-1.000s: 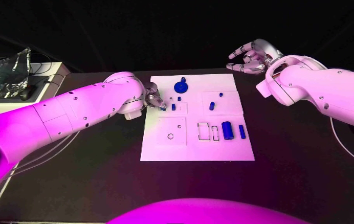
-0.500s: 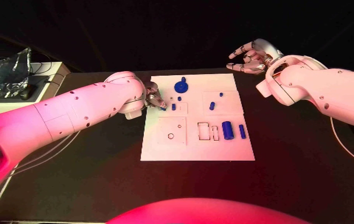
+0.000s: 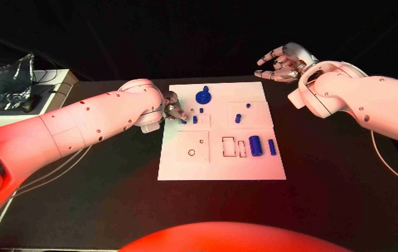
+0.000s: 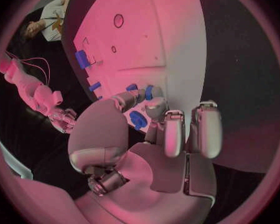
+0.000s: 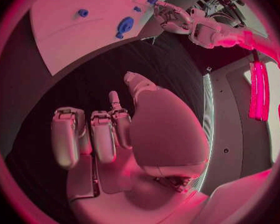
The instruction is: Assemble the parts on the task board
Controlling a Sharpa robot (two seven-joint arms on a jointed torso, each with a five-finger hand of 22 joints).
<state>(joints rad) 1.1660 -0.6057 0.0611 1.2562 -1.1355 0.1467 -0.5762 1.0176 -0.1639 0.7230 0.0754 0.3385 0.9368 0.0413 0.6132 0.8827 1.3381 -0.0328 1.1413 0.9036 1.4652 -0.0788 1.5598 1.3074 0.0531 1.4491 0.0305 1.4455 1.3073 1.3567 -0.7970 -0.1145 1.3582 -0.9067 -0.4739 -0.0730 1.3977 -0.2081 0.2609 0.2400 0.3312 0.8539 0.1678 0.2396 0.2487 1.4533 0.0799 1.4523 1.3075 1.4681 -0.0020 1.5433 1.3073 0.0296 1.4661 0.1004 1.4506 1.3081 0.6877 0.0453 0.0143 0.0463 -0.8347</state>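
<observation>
Nothing of mine has visibly moved in the past second; both arms and every part sit where they sat. My left hand [image 3: 172,110] hovers at the upper left edge of the task board [image 3: 221,170], fingers drawn together around what looks like a small blue part [image 4: 138,119] in the left wrist view, though I cannot say for certain that it is pinched rather than merely under the fingertips. My right hand [image 3: 282,63] hangs in the upper right of the head view, off the board's far corner, fingers curled loosely apart and holding nothing.

Just right of my left fingertips stand two short blue pegs [image 3: 195,119], one a little above the other. Farther up the board lies the blue round part [image 3: 204,97]. Right of centre are two more small pegs [image 3: 238,118], and lower right lie a thick cylinder [image 3: 255,146] and a thin bar [image 3: 272,147], both with their long axis running up and down the frame. Beside them are two empty rectangular slots [image 3: 229,147]; lower left is a round hole [image 3: 191,152].

My left hand is much the nearer to the pegs; I judge the next placement falls to it.
</observation>
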